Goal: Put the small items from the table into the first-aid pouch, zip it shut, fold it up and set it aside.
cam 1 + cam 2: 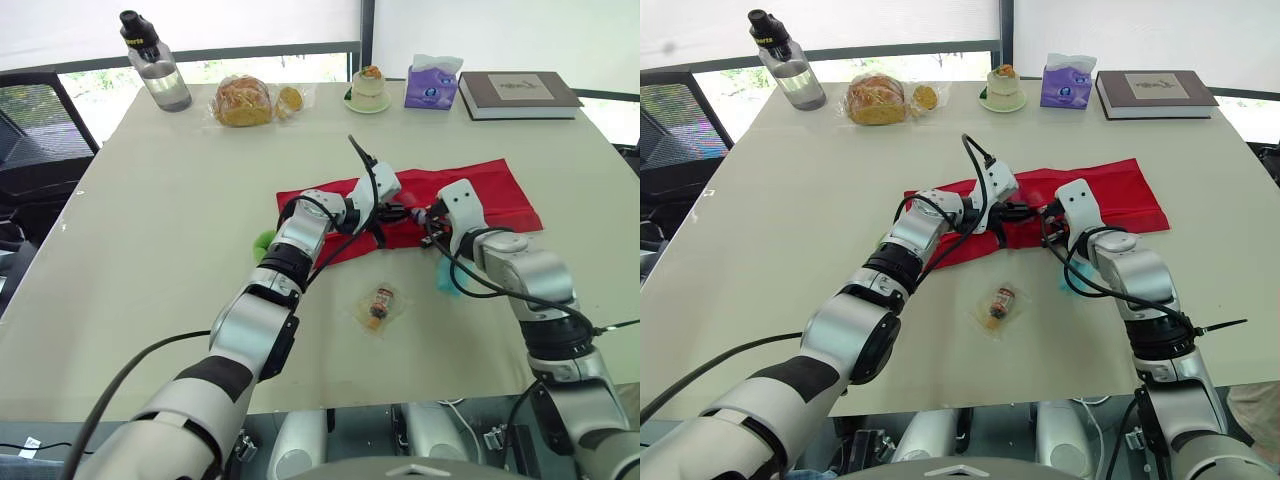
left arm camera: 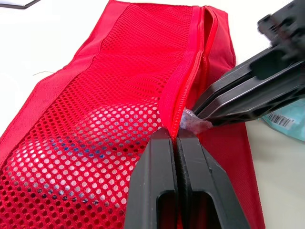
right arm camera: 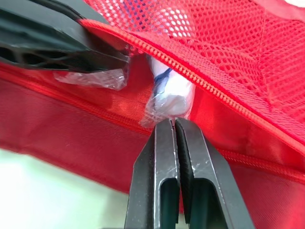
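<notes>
While left end effector grips red pouch edge, right end effector clamped on wrapped item

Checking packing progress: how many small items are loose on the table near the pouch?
3: a clear packet in front of the pouch, a teal packet by the right arm, a green item beside the left arm, partly hidden. Others may lie under the arms.

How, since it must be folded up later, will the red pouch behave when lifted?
Probably floppy: the red pouch lies flat, and its mesh flap bends up where the left gripper pinches its zipper edge. Likely light, being thin fabric and mesh. It may sag around the wrapped item the right gripper holds at its opening.
</notes>
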Robot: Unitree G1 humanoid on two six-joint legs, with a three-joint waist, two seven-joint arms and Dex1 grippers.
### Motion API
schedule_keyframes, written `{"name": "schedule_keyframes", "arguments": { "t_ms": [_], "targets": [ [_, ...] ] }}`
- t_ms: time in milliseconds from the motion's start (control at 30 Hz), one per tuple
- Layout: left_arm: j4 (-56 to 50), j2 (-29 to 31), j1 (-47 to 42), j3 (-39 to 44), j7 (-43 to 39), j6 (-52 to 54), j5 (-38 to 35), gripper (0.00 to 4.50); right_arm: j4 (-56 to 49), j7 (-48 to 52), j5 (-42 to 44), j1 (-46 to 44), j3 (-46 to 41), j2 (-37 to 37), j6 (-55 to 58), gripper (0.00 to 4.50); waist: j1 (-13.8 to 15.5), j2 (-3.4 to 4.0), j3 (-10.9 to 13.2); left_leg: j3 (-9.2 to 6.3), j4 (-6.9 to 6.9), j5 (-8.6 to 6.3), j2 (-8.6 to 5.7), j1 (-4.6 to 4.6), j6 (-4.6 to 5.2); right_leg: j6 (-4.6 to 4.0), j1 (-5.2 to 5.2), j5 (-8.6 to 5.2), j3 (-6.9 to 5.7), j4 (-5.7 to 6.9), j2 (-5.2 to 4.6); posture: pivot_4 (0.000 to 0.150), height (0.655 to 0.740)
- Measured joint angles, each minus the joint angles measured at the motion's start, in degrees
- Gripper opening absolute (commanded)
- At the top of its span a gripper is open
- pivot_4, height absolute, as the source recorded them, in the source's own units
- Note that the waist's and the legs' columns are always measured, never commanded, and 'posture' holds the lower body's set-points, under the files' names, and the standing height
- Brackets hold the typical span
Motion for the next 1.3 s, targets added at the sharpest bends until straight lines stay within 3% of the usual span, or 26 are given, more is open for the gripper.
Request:
{"name": "schedule_keyframes", "arguments": {
  "t_ms": [367,533,733,933,1000,1067,1133,1200,1233,1300],
  "targets": [
    [-1.0,0.2,0.3,0.0,-0.7,0.3,0.0,0.00,14.5,1.4,-3.1,-5.7,2.4,2.5,-14.5,0.13,-0.1,0.00,0.0,0.01,-0.04,0.00,0.00,0.00,0.00,0.00,-0.01,0.00,0.01,-0.02,0.00,0.150,0.7400],
    [-1.9,0.5,0.9,0.0,0.0,0.8,0.1,0.00,16.0,3.4,-3.1,-5.9,2.3,3.0,-18.7,0.13,-0.2,0.01,0.0,0.00,-0.06,0.00,0.00,0.01,0.00,0.00,-0.02,0.00,0.01,-0.01,0.00,0.150,0.7400],
    [-2.0,1.8,0.9,0.2,1.3,0.8,0.1,0.00,6.5,11.2,1.3,2.4,-0.7,-1.5,-23.3,0.13,0.0,0.00,0.0,0.03,-0.09,0.00,0.00,-0.02,0.00,0.00,-0.02,0.00,0.02,-0.06,-0.01,0.150,0.7400],
    [-2.5,5.0,1.5,0.2,1.4,0.7,0.2,0.00,-9.6,24.8,13.0,14.6,-10.6,-12.1,-26.7,0.13,-0.2,-0.01,0.0,0.02,-0.09,0.00,0.02,0.06,0.00,0.01,0.02,0.00,0.03,-0.03,0.01,0.150,0.7400],
    [-2.8,5.9,2.4,0.1,1.1,0.7,0.3,0.00,-15.4,30.6,20.3,18.4,-15.1,-15.1,-25.6,1.12,-0.4,-0.03,0.0,0.06,-0.09,0.00,0.11,0.12,0.00,0.01,0.03,0.00,0.08,-0.01,0.09,0.150,0.7400],
    [-2.9,5.6,2.4,0.1,1.1,0.7,0.3,0.00,-16.3,31.6,21.8,18.7,-16.3,-15.5,-25.1,1.52,-0.3,-0.04,0.0,0.05,-0.05,0.00,0.11,0.12,0.00,0.01,0.02,0.00,0.11,0.00,0.12,0.150,0.7400],
    [-3.3,5.3,2.4,-0.1,0.9,0.5,0.3,0.00,-18.6,34.3,25.2,21.7,-18.1,-18.5,-23.8,2.40,0.2,0.00,0.0,0.01,-0.03,0.00,0.09,0.08,0.00,0.01,0.03,0.00,0.07,-0.01,0.11,0.150,0.7400],
    [-3.4,7.7,3.3,0.2,0.7,0.2,0.3,0.00,-20.3,43.0,35.4,28.4,-31.9,-27.5,-17.8,3.37,0.6,-0.03,0.1,0.11,0.07,-0.01,0.06,0.06,0.00,0.01,0.10,0.00,0.14,-0.08,0.04,0.150,0.7400],
    [-3.4,7.7,3.3,0.2,0.8,0.2,0.3,0.00,-20.3,43.3,35.9,28.5,-32.8,-27.8,-17.7,3.47,0.6,-0.04,0.1,0.12,0.07,-0.01,0.06,0.07,0.00,0.01,0.11,0.00,0.14,-0.08,0.04,0.150,0.7400],
    [-3.5,7.3,3.3,0.2,1.1,0.0,0.3,0.00,-20.6,45.6,40.2,30.9,-38.5,-30.1,-16.3,4.31,0.8,-0.04,0.1,0.06,0.09,-0.01,0.06,0.12,0.01,0.01,0.17,0.00,0.08,-0.05,0.05,0.150,0.7400]
  ]
}}
